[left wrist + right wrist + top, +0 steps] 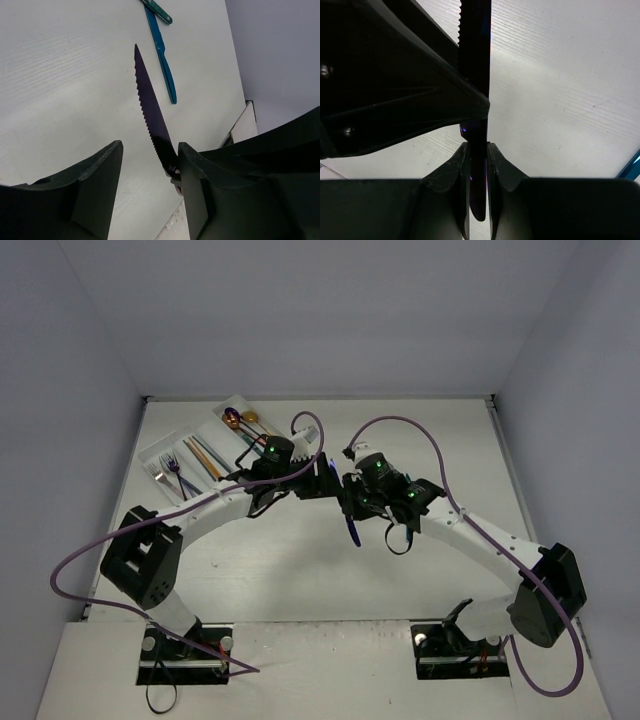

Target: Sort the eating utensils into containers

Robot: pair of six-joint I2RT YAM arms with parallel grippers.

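Purple knife [476, 60] between the right end effector's [477, 147] fingertips

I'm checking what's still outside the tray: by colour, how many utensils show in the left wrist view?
Purple serrated metal knife: 1
Blue slim metal knife: 1
Teal metal utensil handle, partly out of frame: 1
Total: 3
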